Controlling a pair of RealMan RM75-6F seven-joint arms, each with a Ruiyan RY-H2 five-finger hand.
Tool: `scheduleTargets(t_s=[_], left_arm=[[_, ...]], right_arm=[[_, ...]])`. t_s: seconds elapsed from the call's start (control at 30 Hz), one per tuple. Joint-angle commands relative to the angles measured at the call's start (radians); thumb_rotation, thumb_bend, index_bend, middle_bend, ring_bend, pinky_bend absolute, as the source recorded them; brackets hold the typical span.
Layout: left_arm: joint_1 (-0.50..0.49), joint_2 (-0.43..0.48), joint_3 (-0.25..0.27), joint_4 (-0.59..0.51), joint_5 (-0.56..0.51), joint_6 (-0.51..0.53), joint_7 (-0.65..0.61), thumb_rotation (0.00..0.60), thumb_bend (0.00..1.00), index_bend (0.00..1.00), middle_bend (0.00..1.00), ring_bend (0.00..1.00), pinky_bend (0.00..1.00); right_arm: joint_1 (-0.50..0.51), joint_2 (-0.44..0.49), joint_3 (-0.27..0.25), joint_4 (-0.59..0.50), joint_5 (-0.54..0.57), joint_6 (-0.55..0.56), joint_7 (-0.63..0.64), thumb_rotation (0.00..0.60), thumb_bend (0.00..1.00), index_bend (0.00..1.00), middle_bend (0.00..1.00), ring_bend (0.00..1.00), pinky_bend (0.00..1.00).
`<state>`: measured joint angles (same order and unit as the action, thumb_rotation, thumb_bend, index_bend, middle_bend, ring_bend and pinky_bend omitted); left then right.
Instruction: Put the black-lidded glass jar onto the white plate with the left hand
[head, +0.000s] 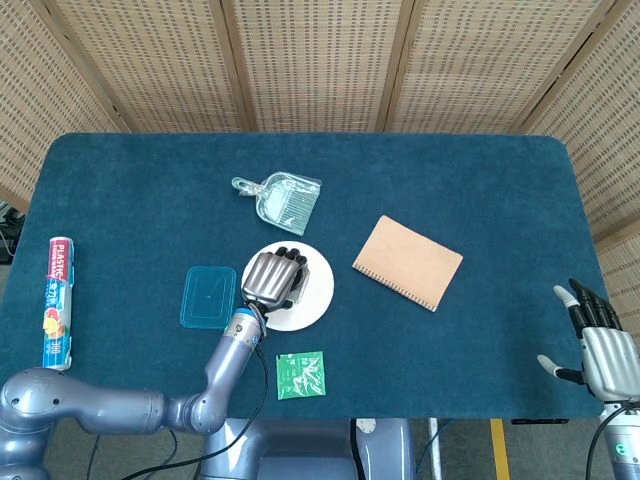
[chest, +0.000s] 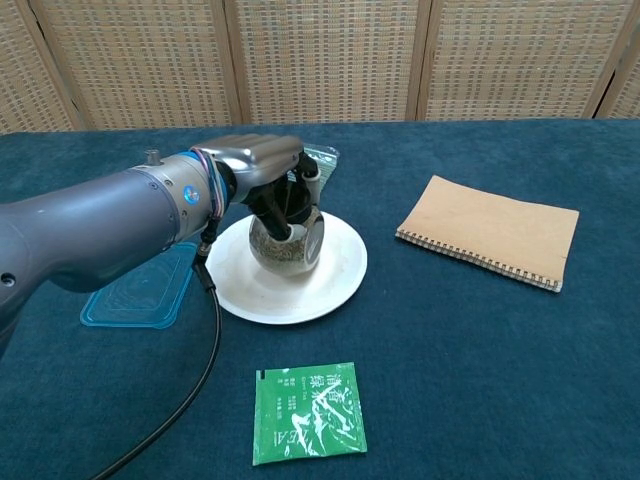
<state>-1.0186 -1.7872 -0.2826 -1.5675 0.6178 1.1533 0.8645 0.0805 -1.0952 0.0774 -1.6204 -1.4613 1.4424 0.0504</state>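
Observation:
My left hand (head: 272, 276) (chest: 262, 168) grips the glass jar (chest: 286, 243) from the side, fingers wrapped around its black-lidded top. In the chest view the jar is over the middle of the white plate (chest: 335, 285) (head: 318, 293); I cannot tell whether its base touches the plate. The head view hides the jar under the hand. My right hand (head: 602, 340) hangs open at the table's near right corner, away from everything.
A blue plastic lid (head: 208, 296) (chest: 135, 290) lies left of the plate. A clear dustpan (head: 283, 197) lies behind it, a tan notebook (head: 408, 262) (chest: 490, 230) to the right, a green sachet (head: 300, 375) (chest: 308, 412) in front. A plastic-wrap box (head: 56, 302) lies far left.

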Motion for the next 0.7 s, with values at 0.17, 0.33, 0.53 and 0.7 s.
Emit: scheduleTargets(t_s=[0.17, 0.33, 0.53, 0.7], left_arm=[[-0.006, 0.008, 0.023, -0.008, -0.017, 0.002, 0.034, 0.6, 0.42, 0.52, 0.2, 0.17, 0.34], [-0.005, 0.022, 0.027, -0.02, -0.034, 0.002, 0.041, 0.6, 0.37, 0.33, 0.03, 0.02, 0.16], [0.006, 0.05, 0.021, -0.047, 0.003, 0.002, -0.003, 0.6, 0.32, 0.07, 0.0, 0.0, 0.0], [0.029, 0.08, 0.019, -0.072, 0.089, 0.011, -0.081, 0.6, 0.3, 0.0, 0.0, 0.0, 0.0]], right_arm=[[-0.001, -0.001, 0.0, 0.0, -0.001, 0.004, -0.001, 0.6, 0.03, 0.09, 0.0, 0.0, 0.08], [-0.002, -0.001, -0.002, -0.002, -0.005, 0.007, -0.007, 0.6, 0.03, 0.09, 0.0, 0.0, 0.08], [-0.001, -0.004, -0.003, -0.003, -0.005, 0.006, -0.014, 0.6, 0.03, 0.09, 0.0, 0.0, 0.08], [-0.002, -0.005, -0.003, -0.004, -0.007, 0.01, -0.019, 0.6, 0.03, 0.09, 0.0, 0.0, 0.08]])
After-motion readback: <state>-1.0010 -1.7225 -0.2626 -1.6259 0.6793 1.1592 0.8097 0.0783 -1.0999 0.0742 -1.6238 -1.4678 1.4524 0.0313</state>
